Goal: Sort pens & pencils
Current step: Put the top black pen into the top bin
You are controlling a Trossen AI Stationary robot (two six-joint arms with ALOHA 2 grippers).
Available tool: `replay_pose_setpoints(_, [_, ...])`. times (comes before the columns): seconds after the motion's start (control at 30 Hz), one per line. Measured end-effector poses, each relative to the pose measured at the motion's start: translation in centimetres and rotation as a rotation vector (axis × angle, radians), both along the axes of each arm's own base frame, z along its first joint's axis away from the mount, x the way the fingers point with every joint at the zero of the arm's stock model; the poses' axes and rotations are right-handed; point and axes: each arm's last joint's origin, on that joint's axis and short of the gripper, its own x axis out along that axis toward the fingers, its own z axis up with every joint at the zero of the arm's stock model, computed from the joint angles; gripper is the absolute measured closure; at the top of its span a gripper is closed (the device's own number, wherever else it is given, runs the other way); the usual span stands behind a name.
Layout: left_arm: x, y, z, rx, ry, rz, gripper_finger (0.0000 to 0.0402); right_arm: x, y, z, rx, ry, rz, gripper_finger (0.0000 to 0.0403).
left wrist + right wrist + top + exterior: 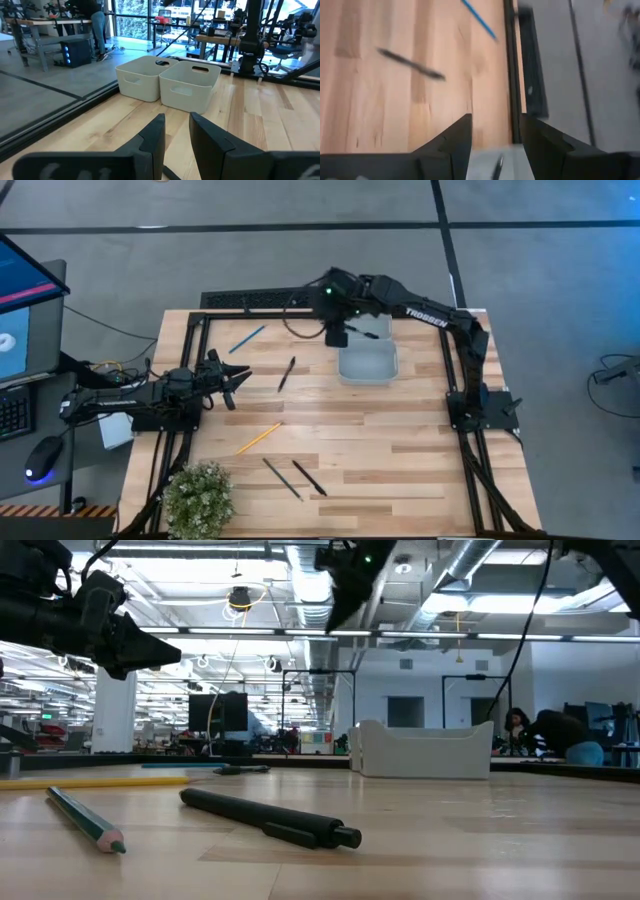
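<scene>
In the high view the right gripper (337, 337) hangs in the upper middle of the frame, just above the left edge of the pale bins (368, 364) on the wooden tabletop (400, 430). In the right wrist view its two dark fingers (456, 140) stand apart with nothing between them, so it is open; under them a bin rim shows with a dark pen (496, 168) inside. The left gripper (240, 376) waits at the left middle of the frame, above the tabletop. Its fingers (152, 142) are close together with a narrow gap, and I see nothing held in it.

The light blue pencil (246, 338) lies in the upper left part of the tabletop. One black pen (286, 374) lies near the centre, between the left gripper and the bins. The yellow pencil (258, 438) lies lower, left of centre. Two more dark sticks lie near the lower edge, side by side: a thin one (281, 478) and a thicker black pen (309, 478). A small green plant (198, 498) stands at the lower left corner
</scene>
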Motion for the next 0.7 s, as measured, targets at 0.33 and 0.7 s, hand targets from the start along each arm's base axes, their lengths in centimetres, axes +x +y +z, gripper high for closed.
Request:
replay_pose_setpoints(0.33, [0.0,0.0,0.0,0.000,0.000,-0.001,0.0323,2.3,3.3,1.1,-0.088,-0.151,0.137,0.0214])
replay_pose_setpoints(0.7, [0.0,0.0,0.0,0.035,0.016,-0.007,0.0323,2.7,2.7,0.6,-0.084,-0.151,0.127,0.0214])
